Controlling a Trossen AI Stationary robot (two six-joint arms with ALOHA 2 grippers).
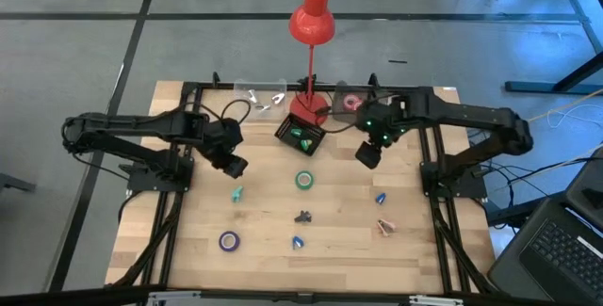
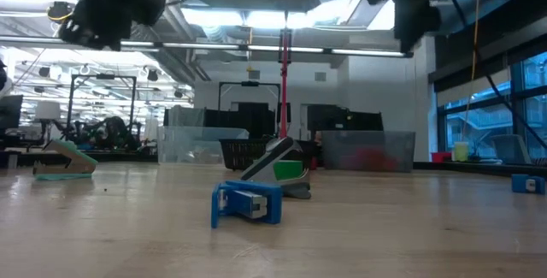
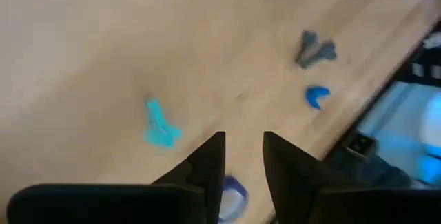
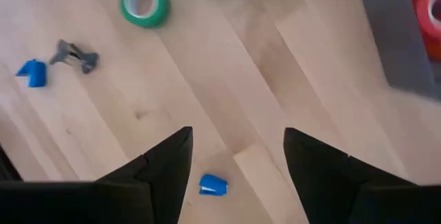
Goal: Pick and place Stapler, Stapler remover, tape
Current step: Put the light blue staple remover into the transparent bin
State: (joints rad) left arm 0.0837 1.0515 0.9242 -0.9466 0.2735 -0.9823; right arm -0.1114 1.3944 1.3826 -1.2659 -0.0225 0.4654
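Both arms are up off the wooden table (image 1: pixel 188 240) right now, and neither is carrying anything. Take the red desk lamp (image 1: pixel 310 61) at the back edge as the marker. The left gripper (image 1: pixel 235 166) hangs forward and to the left of the lamp base, fingers (image 3: pixel 210 165) parted by a narrow gap with nothing between them. Below it, nearer the front, lies a small turquoise piece (image 1: pixel 236 194).

The right gripper (image 1: pixel 367 153) hovers forward and to the right of the lamp base, fingers (image 4: pixel 172 158) spread wide, empty.

Just in front of the lamp base sits a black basket (image 1: pixel 300 134) with something green inside. The green tape roll (image 1: pixel 304 180) lies flat further forward of that, between the two grippers. Beyond it toward the front edge there's a dark grey staple remover (image 1: pixel 302 217), then a blue piece (image 1: pixel 297 242). The purple-blue tape roll (image 1: pixel 229 241) sits front-left of the lamp, well away. A pink-red tape roll (image 1: pixel 353 103) rests in a clear container just right of the lamp base. Another blue piece (image 1: pixel 381 197) and a pinkish item (image 1: pixel 383 225) lie front-right.
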